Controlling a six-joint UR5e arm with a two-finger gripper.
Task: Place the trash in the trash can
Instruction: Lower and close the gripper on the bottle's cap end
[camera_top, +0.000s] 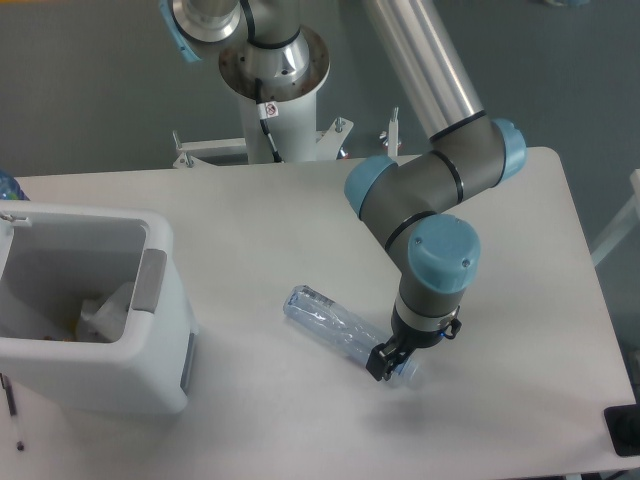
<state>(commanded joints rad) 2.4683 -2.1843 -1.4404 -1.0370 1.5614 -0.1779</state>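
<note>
Down at the bottle (335, 322), gripper (386, 364) points tableward

My single fixed camera looks steeply down from high opposite the arm's base (272, 75), at middle distance, framing the whole table (300, 220).

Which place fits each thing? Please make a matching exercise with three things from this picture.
Things:
1. crushed plastic bottle
2. trash can
3. gripper

Places:
A. at the left edge of the table
B. lying in the middle of the table
C. down at one end of the bottle

Pairs: 1-B, 2-A, 3-C
</note>
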